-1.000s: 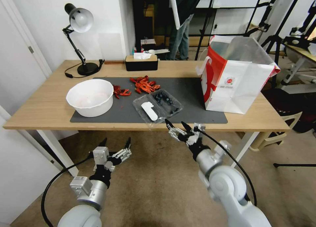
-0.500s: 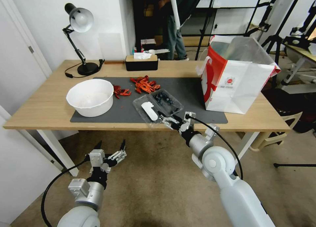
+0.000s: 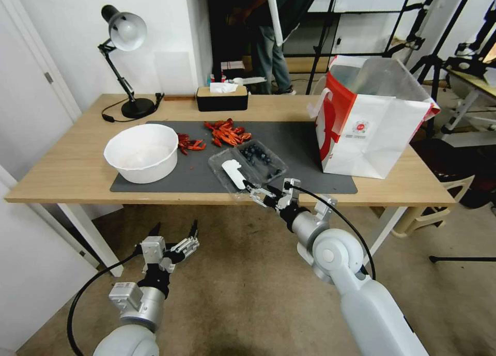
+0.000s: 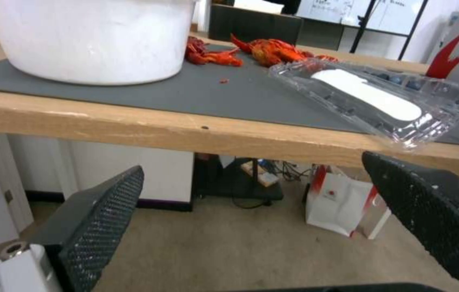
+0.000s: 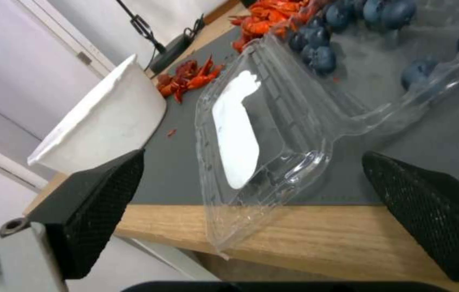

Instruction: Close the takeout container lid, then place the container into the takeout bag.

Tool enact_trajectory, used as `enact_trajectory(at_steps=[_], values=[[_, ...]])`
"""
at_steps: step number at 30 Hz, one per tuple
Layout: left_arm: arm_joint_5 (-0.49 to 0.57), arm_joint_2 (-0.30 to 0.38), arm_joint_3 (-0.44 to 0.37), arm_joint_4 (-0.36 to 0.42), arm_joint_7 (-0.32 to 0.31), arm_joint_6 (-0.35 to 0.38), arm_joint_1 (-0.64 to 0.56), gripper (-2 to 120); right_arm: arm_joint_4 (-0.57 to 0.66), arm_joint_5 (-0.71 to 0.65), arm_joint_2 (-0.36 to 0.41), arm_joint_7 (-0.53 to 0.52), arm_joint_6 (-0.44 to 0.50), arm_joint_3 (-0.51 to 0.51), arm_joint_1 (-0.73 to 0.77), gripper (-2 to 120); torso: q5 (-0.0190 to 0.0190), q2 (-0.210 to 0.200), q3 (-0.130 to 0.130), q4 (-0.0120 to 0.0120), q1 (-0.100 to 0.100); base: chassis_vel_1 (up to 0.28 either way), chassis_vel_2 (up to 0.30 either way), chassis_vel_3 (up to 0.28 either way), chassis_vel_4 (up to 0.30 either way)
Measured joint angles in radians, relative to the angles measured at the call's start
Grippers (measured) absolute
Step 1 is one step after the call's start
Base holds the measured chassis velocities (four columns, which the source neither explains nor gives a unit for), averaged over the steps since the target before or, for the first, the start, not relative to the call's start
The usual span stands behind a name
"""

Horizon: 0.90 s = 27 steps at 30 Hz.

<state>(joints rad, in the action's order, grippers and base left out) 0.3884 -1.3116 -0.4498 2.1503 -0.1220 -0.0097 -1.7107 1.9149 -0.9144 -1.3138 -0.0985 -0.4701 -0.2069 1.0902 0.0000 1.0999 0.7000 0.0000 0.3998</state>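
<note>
Lid-closing step: the right tool (image 3: 257,188), open, nears the flat-lying lid (image 3: 232,173), seemingly not touching; next, flip it over the container (image 3: 262,161). Left tool (image 3: 174,229) waits open in front of the table (image 3: 67,172).

Over the last second the right gripper (image 3: 257,189) has travelled down and forward to the near corner of the open takeout container (image 3: 248,167), fingers apart; whether a tip now touches the lid (image 3: 232,174) is hard to tell. The left gripper (image 3: 173,231) has sunk a little lower, toward the floor.
</note>
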Motion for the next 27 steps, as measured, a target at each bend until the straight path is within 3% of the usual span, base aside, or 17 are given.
enact_trajectory(at_steps=[27], values=[[0.022,-0.019,-0.016,-0.045,0.005,-0.040,0.000,100,-0.135,-0.035,-0.020,-0.020,-0.004,0.123,-0.154,100,-0.0001,0.000,0.000,0.0001,0.000,0.000,0.000,0.000,0.000]])
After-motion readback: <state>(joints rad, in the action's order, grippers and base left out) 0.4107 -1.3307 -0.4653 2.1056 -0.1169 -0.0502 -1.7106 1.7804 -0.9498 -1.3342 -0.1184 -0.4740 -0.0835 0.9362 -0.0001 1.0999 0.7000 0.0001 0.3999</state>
